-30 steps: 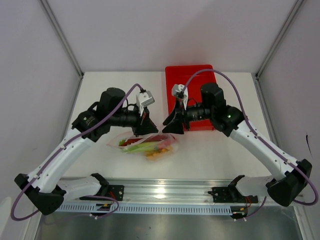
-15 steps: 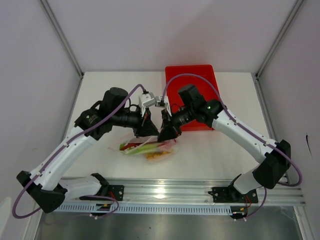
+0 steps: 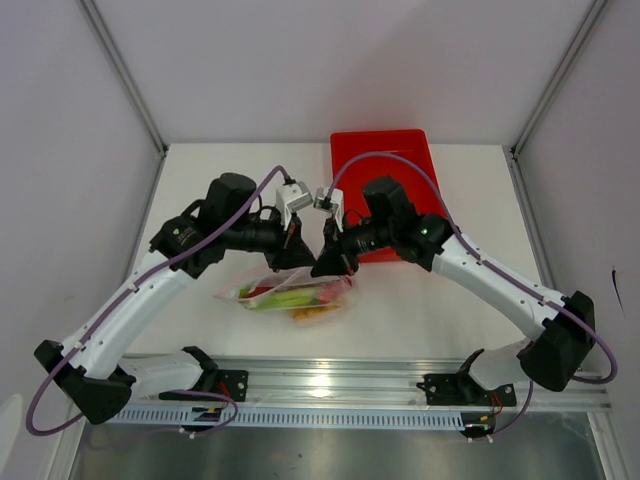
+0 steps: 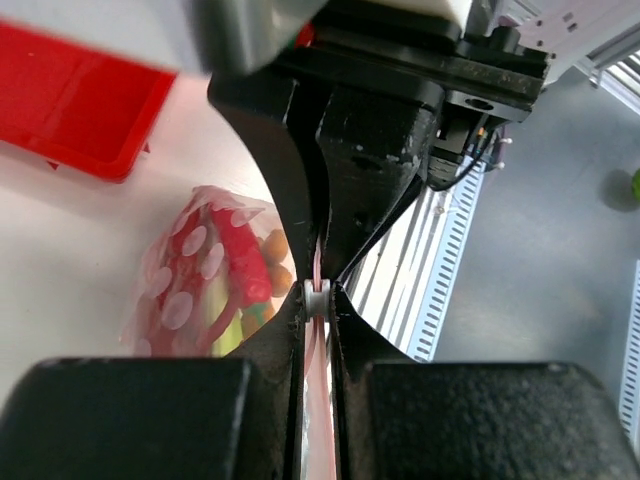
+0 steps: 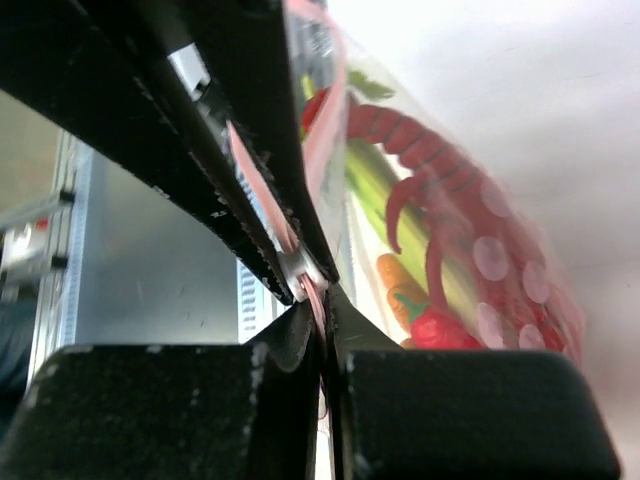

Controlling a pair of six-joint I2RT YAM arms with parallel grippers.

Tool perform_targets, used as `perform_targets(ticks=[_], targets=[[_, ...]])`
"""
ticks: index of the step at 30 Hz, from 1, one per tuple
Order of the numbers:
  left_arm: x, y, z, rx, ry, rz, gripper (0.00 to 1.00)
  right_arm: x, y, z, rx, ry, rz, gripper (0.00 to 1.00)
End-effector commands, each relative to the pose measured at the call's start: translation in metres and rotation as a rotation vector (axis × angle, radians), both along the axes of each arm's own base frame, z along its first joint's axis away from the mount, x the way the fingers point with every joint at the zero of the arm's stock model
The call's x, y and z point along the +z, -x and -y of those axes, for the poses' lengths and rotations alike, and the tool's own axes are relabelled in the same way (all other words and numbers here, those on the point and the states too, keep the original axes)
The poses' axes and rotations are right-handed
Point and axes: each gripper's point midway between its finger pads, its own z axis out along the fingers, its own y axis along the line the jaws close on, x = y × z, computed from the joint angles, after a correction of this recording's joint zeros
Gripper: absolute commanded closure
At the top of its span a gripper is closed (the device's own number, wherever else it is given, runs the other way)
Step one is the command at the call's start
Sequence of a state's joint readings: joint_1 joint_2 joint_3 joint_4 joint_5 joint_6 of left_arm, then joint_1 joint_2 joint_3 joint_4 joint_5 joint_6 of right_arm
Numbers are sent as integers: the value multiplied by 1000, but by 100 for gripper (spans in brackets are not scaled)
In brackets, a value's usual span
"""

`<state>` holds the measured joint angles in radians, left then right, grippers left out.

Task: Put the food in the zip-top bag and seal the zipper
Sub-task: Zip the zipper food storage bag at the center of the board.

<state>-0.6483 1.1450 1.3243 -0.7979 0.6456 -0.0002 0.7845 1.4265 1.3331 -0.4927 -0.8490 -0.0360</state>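
A white desk (image 3: 430,300) inside pale grey walls carries a red rectangular plastic tray (image 3: 385,155) at its far side. The clear, floppy zip-top bag with pale pink dots (image 3: 290,293) lies near the tray, off its near-left corner towards the arm bases.

The left end effector (image 4: 316,310) and the right end effector (image 5: 322,310) meet nose to nose above the bag. Each is pinched down to a slit on the thin, faintly pink zipper strip (image 5: 318,150).

The likely risks are these:
- The film is slippery, so the strip may slide out of either pinch when one arm pulls along it.
- With the grips this close, the far stretch of the mouth may be left unpressed and gape.
- Too much lift would drag the loaded bag across the desk, or tip its contents towards the mouth.

Through the film show the long red toy lobster (image 5: 425,165), the green-and-white leek-like stalk (image 5: 368,195) and the small yellow-orange pieces (image 5: 398,278). All of them appear to be inside. How much of the zipper is closed cannot be told.
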Motion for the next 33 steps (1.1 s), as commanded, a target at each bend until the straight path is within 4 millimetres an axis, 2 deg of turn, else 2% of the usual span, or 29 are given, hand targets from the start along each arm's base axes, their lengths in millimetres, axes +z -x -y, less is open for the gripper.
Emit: perform_targets(ticks=[1,3,4,7,14,20,24,27,29,30,31,33], targets=[[20,4,2,-4,42,20,100,31,-44,-11,-257,-117,86,100],[19,2,0,20,32,26,99,25,-59,-8,-368,-114,82,100],[19,0,-1,32,27,25,99,31,-64,-7,-412,-140,74,100],[19,-2,-5,58,22,31,99,31,-86,4,-534,-184,52,100],[12,-3,-16,126,-7,41,99,34,-110,28,-701,-208,29,100],[6,-16,-41,299,-79,61,100,39,-128,49,-773,-226,14,100],[0,-27,-68,495,-144,47,99,35,-135,55,-798,-223,-19,100],[-4,-26,-85,596,-173,26,100,28,-136,56,-808,-212,-37,100],[-6,-19,-86,589,-172,2,100,30,-138,51,-789,-235,-31,100],[-3,-12,-84,547,-152,16,99,32,-122,41,-674,-250,-47,100],[-3,-8,-81,516,-137,18,100,38,-115,35,-592,-285,-34,100],[3,-2,-74,444,-93,54,99,35,-105,29,-474,-277,-25,98]])
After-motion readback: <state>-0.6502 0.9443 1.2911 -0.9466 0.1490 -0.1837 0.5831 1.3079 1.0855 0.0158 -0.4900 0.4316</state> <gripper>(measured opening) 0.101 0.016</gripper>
